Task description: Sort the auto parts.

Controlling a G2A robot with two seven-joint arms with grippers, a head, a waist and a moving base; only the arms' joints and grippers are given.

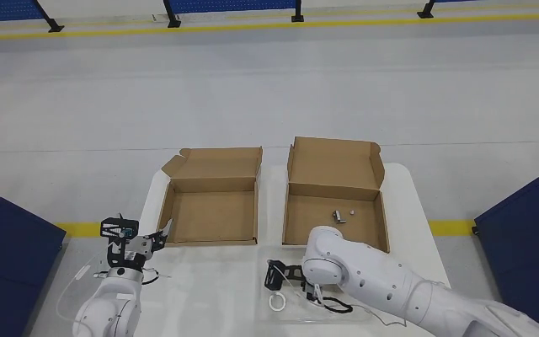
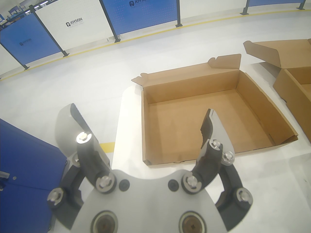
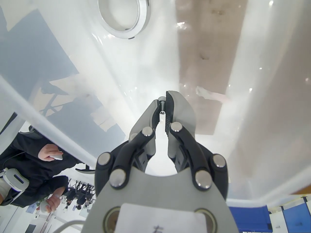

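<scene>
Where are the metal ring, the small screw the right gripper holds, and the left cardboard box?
metal ring (image 3: 144, 9), right wrist view, on the ring's metal band.
small screw (image 3: 162, 108), right wrist view, on its shank.
left cardboard box (image 2: 194, 127), left wrist view, on its bare floor.

Bright and even all over, soft shadows only. Loads of glare off the clear tray (image 3: 116, 78), fisheye bending at wrist-view edges.
</scene>
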